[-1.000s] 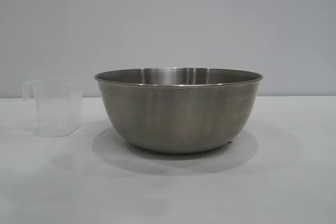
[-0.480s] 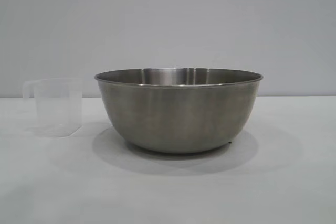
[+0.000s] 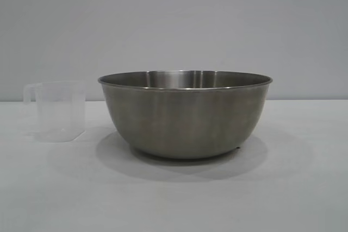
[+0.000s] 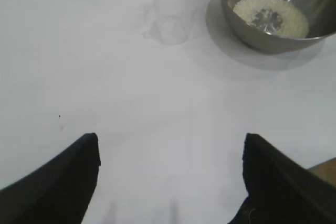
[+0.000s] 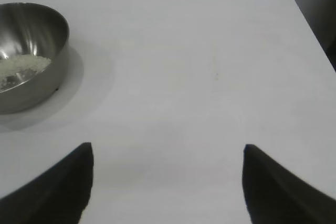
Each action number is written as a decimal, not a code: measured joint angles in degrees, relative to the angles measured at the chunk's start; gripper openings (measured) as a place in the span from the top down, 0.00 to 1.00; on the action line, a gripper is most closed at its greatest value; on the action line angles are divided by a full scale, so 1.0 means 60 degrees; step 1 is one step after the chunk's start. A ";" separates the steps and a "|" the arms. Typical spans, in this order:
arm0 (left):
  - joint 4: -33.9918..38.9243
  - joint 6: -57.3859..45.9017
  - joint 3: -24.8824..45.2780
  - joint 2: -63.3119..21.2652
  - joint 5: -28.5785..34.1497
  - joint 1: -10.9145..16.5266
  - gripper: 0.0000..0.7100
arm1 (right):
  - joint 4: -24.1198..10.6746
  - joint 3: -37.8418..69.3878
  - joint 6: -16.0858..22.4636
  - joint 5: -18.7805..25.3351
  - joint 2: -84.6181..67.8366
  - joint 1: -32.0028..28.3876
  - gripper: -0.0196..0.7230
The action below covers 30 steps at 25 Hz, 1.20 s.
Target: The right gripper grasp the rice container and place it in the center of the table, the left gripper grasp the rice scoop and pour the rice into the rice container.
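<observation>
Left claw (image 4: 170,177) has backed off wide open, leaving the empty rice scoop (image 3: 56,111) upright on the counter (image 3: 174,199) beside the rice container (image 3: 185,113), rice (image 4: 271,16) inside, so basically done.

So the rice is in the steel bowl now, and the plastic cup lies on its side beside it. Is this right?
Not quite: the plastic cup stands upright beside the steel bowl, as the exterior view shows. The rice is indeed in the bowl.

No visible change: rice scoop (image 3: 56,111) & rice container (image 3: 185,113) unmoved (exterior view only).
</observation>
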 joint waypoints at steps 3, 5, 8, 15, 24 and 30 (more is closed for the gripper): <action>-0.0127 0.0000 0.0522 -0.0609 0.0043 0.0000 0.30 | 0.0000 0.0000 0.0000 0.0000 0.0000 0.0000 0.30; -0.0172 0.0000 0.0871 -0.0986 0.0064 0.0000 0.30 | 0.0000 0.0000 0.0000 0.0000 0.0000 0.0000 0.30; -0.0191 0.0000 0.1335 -0.1502 -0.0081 0.0000 0.30 | 0.0000 0.0000 0.0000 0.0000 0.0000 0.0000 0.30; -0.0249 0.0022 0.1408 -0.1805 -0.0244 0.0000 0.30 | 0.0000 0.0000 0.0000 0.0000 0.0000 0.0000 0.30; -0.0249 0.0022 0.1408 -0.1812 -0.0244 0.0000 0.30 | 0.0000 0.0000 0.0000 0.0000 0.0000 0.0000 0.30; -0.0249 0.0022 0.1408 -0.1812 -0.0259 0.0000 0.30 | 0.0000 0.0000 0.0000 0.0000 0.0000 0.0000 0.30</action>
